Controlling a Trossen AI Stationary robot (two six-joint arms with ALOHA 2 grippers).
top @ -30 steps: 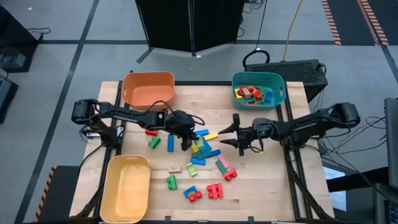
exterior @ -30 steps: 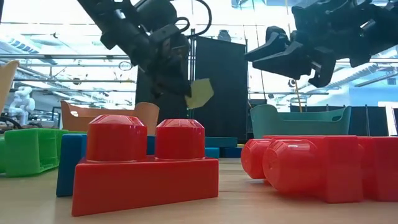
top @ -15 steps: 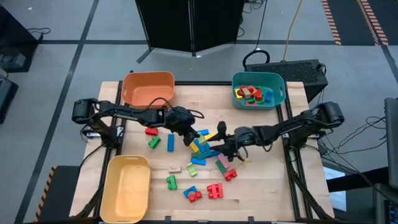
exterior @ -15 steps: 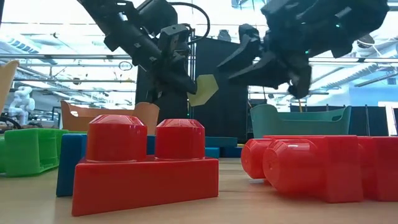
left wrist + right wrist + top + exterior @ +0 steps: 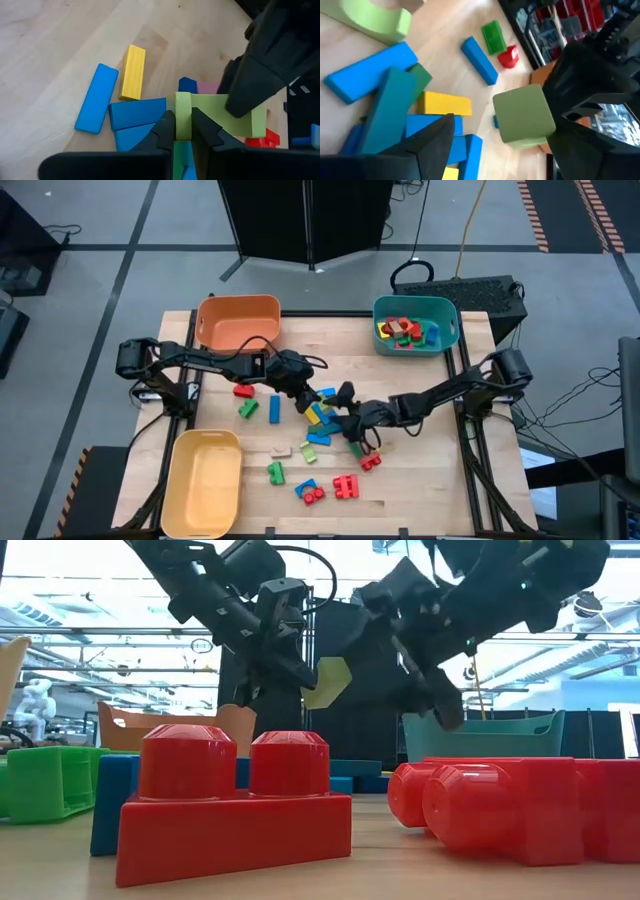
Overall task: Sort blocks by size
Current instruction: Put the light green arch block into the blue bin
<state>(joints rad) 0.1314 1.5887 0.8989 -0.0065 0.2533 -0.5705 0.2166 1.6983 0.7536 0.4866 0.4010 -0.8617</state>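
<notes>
My left gripper (image 5: 300, 397) is shut on a light green block (image 5: 220, 117), held above a pile of blue, yellow and green blocks (image 5: 325, 425) at the table's middle. In the low view the green block (image 5: 327, 682) hangs clear of the table. My right gripper (image 5: 348, 420) stands open right beside it, coming from the table's right. In the right wrist view the block (image 5: 525, 117) sits ahead between the right gripper's spread fingers. I cannot tell whether a finger touches it. My left gripper pinches one end of the light green block (image 5: 182, 107) between its two fingers. The fingers slant down from the table's left. The block juts out past the fingertips toward my right gripper, lifted clear of the pile and the table.
An orange bin (image 5: 238, 325) stands at the far left and a yellow bin (image 5: 203, 480) at the near left. A teal bin (image 5: 415, 340) at the far right holds several blocks. Red studded bricks (image 5: 345, 485) and green blocks (image 5: 275, 472) lie near the front edge.
My right gripper has moved toward the table's left and a little down, closing in on the green block in my left gripper, and has opened wider. My left gripper has rolled slightly, turning the block a little, and stays where it was.
</notes>
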